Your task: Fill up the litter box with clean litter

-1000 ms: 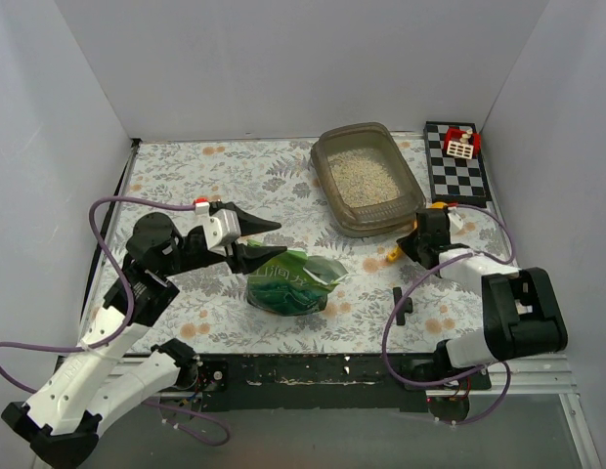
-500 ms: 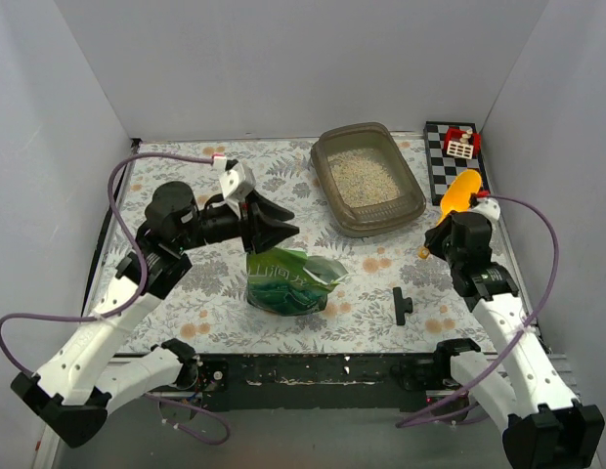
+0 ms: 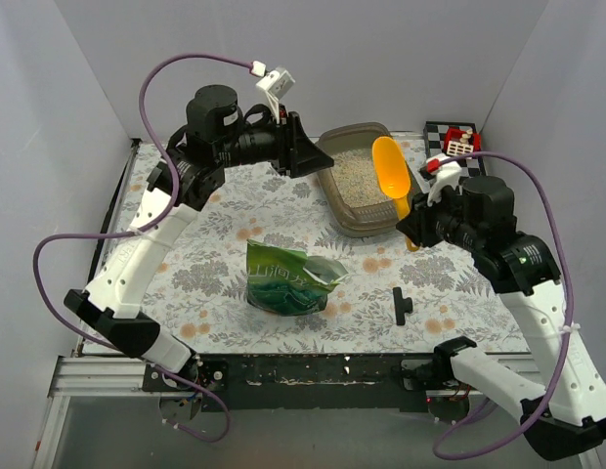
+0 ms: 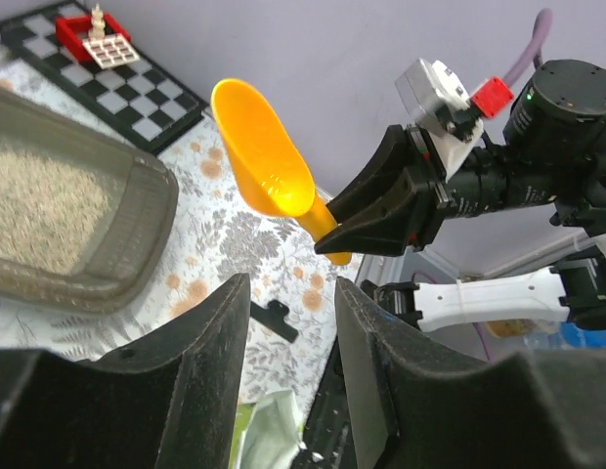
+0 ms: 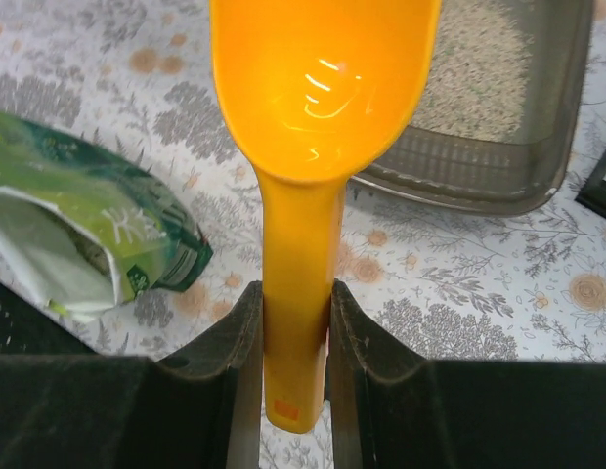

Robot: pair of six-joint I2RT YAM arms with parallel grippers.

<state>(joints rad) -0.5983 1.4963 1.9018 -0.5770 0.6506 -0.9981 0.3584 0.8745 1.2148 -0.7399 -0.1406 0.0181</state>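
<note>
The grey-brown litter box (image 3: 412,200) stands at the back right with pale beige clean litter (image 3: 362,178) in it; it shows too in the left wrist view (image 4: 137,230) and the right wrist view (image 5: 567,117). My right gripper (image 3: 412,227) is shut on the handle of the yellow-orange scoop (image 3: 389,171), whose empty bowl (image 5: 323,78) is raised beside the box's right rim. My left gripper (image 3: 318,161) is open and empty, raised high next to the box's left rim. The green bag (image 3: 288,278) lies open at the front middle.
A black-and-white checkered board (image 3: 457,166) with a small red and white piece (image 3: 460,144) lies at the back right corner. A black clip (image 3: 403,305) lies on the floral cloth near the front edge. White walls close in the left, back and right.
My left arm has swung up and back from above the bag to the box's left side. My right arm has lifted the scoop and brought it left, beside the box.
</note>
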